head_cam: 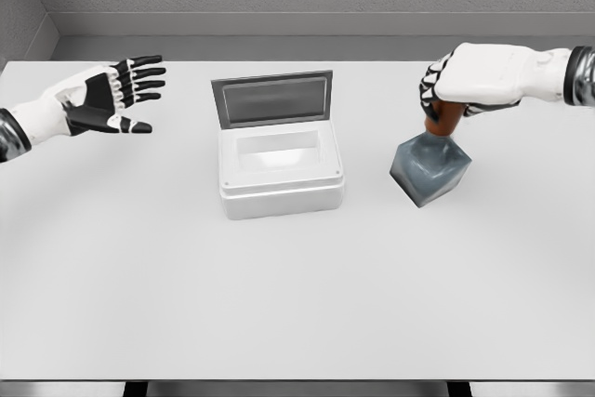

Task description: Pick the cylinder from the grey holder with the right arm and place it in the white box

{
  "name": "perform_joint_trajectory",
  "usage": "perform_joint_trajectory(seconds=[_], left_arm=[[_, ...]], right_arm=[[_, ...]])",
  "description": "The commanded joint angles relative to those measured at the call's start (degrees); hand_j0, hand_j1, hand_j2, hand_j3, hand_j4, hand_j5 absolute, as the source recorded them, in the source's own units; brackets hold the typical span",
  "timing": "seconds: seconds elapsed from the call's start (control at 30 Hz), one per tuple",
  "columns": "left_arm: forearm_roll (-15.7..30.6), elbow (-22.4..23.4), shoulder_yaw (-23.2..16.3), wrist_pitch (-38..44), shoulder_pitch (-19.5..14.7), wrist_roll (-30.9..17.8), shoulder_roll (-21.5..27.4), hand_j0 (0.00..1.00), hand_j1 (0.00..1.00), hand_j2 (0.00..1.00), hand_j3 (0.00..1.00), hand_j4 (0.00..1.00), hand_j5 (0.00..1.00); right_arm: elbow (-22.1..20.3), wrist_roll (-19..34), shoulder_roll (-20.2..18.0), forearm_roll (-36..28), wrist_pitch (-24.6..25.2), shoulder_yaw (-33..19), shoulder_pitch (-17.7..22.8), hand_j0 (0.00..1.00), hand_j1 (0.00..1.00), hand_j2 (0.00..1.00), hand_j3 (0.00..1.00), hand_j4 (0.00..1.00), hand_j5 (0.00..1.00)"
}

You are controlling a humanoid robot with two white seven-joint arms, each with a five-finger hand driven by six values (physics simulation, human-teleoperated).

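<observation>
On the right side of the table (297,323), the right hand (465,81) is wrapping its fingers (432,86) round the upper part of the brown cylinder (444,120), arm coming in from the pic's right edge. Cylinder's lower end is out of the grey holder (429,169), just above its top, only a short stretch of brown showing btwn hand and holder. Holder is looking tilted, one corner pointing down toward the tabletop, w/ a faint shadow under it; can't tell if it's fully resting on the surface or lifting a bit.

Near the table's center, the white box (281,183) is standing w/ its lid (271,99) hinged up at the back, grey inner face of the lid facing the camera. Box interior is showing white, nothing visible inside. Box and holder are well apart, holder to the box's right.

Left hand (116,99) is hovering over the table's far left, palm turned inward, fingers spread and straight, gripping nothing, arm entering from the left edge.
</observation>
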Motion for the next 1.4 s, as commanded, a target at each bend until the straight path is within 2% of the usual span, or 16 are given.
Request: perform_joint_trajectory(seconds=[0.0,0.07,0.13,0.2,0.37,0.53,0.63,0.73,0.8,1.37], left_arm=[[0.2,-1.6,-0.6,-0.1,0.0,0.0,0.8,1.0,1.0,1.0,1.0,1.0,1.0],[0.1,-2.1,-0.7,-0.1,0.1,0.0,0.7,1.0,1.0,1.0,1.0,1.0,1.0],[-0.2,-2.3,-0.7,-0.1,0.2,0.0,0.8,1.0,1.0,1.0,1.0,1.0,1.0],[-0.3,-2.3,-0.7,-0.1,0.2,0.0,0.7,1.0,1.0,1.0,1.0,1.0,1.0],[-0.3,-2.3,-0.7,-0.1,0.2,0.0,0.8,1.0,1.0,1.0,1.0,1.0,1.0],[-0.3,-2.3,-0.7,-0.1,0.2,0.0,0.7,1.0,1.0,1.0,1.0,1.0,1.0],[-0.3,-2.3,-0.7,-0.1,0.2,0.0,0.7,1.0,1.0,1.0,1.0,1.0,1.0],[-0.4,-2.3,-0.7,-0.1,0.2,0.0,0.7,1.0,1.0,1.0,1.0,1.0,1.0],[-0.4,-2.3,-0.6,-0.1,0.2,0.0,0.7,1.0,1.0,1.0,1.0,1.0,1.0],[-1.3,-2.3,-0.7,-0.1,0.4,0.0,0.5,1.0,1.0,1.0,1.0,1.0,1.0]], right_arm=[[-0.3,-0.1,2.1,-0.7,0.2,2.3,-0.7,0.34,0.34,0.34,0.34,0.34,0.34],[-0.3,-0.1,5.3,-0.7,0.2,6.6,-3.3,0.34,0.34,0.34,0.34,0.34,0.34],[-0.3,-0.1,8.0,-0.7,0.2,7.1,-4.2,0.34,0.34,0.34,0.34,0.34,0.34],[-0.3,-0.1,10.8,-0.7,0.2,10.1,-5.8,0.34,0.34,0.34,0.34,0.34,0.34],[0.3,-0.1,15.2,-0.7,0.2,11.2,-7.9,0.34,0.34,0.34,0.34,0.34,0.34],[1.8,-0.1,15.8,-0.7,0.2,11.5,-10.8,0.34,0.34,0.34,0.34,0.34,0.34],[4.9,-0.1,17.1,-0.7,0.2,11.5,-11.1,0.34,0.34,0.34,0.34,0.34,0.34],[5.2,-0.1,18.6,-0.7,0.2,11.8,-11.1,0.34,0.34,0.34,0.34,0.34,0.34],[7.4,-0.1,20.1,-0.7,0.2,11.9,-11.1,0.34,0.34,0.34,0.34,0.34,0.34],[7.5,-0.1,20.9,-0.8,0.2,14.1,-11.0,0.35,0.35,0.35,0.35,0.35,0.35]])
